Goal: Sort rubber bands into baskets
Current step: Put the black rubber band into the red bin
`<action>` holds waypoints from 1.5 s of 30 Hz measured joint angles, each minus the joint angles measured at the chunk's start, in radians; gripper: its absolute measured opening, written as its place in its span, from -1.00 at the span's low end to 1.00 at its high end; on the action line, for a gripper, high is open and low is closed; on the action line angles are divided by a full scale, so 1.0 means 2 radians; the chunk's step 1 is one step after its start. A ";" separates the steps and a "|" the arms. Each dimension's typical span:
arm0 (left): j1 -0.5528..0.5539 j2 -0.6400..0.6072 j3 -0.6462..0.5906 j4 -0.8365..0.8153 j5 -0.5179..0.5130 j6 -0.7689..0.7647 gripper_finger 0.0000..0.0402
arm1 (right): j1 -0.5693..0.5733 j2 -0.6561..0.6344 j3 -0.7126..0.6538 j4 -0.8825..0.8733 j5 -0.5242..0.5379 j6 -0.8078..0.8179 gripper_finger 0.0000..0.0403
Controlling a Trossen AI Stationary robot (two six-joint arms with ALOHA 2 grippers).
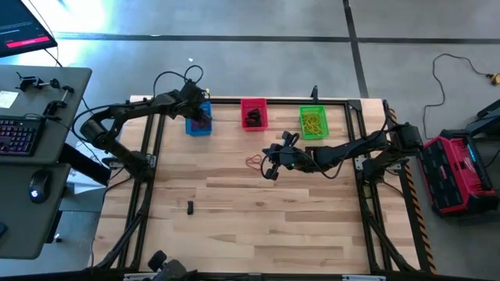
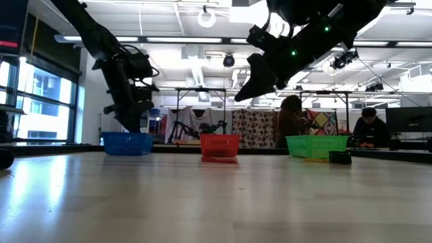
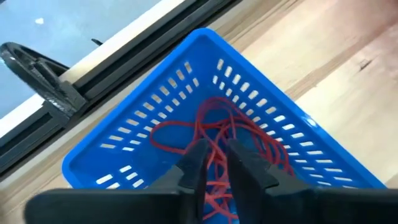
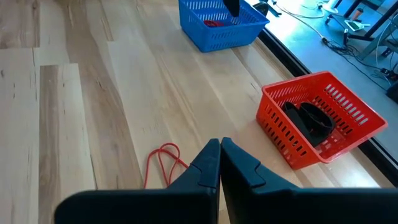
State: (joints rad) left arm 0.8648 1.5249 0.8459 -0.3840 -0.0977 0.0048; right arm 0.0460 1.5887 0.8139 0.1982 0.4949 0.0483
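— In the blue basket (image 3: 186, 112), what's there?
— Red bands (image 3: 217, 134), tangled. The left gripper (image 3: 214, 163) hangs just over them inside the basket, fingers slightly parted, a strand showing in the gap; whether it is pinched I can't tell.
— The other baskets?
— The red basket (image 4: 323, 115) has thick black bands (image 4: 308, 118); the green basket (image 1: 313, 122) has yellowish ones (image 1: 312, 122).
— Anything loose?
— One red band (image 4: 163, 160) on the table (image 4: 81, 93), below the right gripper (image 4: 219, 163), whose fingers are pressed together, empty. The high view also shows a small black piece (image 1: 190, 207) lying apart near the front.
— Any writing?
— None legible. Only the low view shows people (image 2: 290, 120) seated behind the table.
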 joint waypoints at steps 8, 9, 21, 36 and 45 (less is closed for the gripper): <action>-0.017 -0.004 0.013 -0.007 -0.013 0.020 -0.47 | 0.000 0.000 0.000 -0.001 0.000 0.000 -1.00; -0.021 -0.007 0.015 -0.006 -0.013 0.024 -0.45 | 0.000 0.000 0.000 -0.003 0.000 0.000 -1.00; -0.141 -0.110 0.005 0.001 -0.014 0.038 -0.41 | 0.000 0.000 0.000 -0.056 -0.058 0.000 -1.00; -0.380 -0.189 -0.042 -0.017 -0.014 0.010 -0.41 | 0.000 0.000 0.000 -0.056 -0.066 0.024 -1.00; -0.520 -0.189 -0.043 -0.053 -0.012 -0.099 -0.41 | 0.000 0.000 0.000 -0.056 -0.066 0.025 -1.00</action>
State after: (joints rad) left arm -0.1750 1.1474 0.7609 -0.4893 -0.1224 -0.1923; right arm 0.0456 1.5887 0.8139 0.0864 0.3634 0.0975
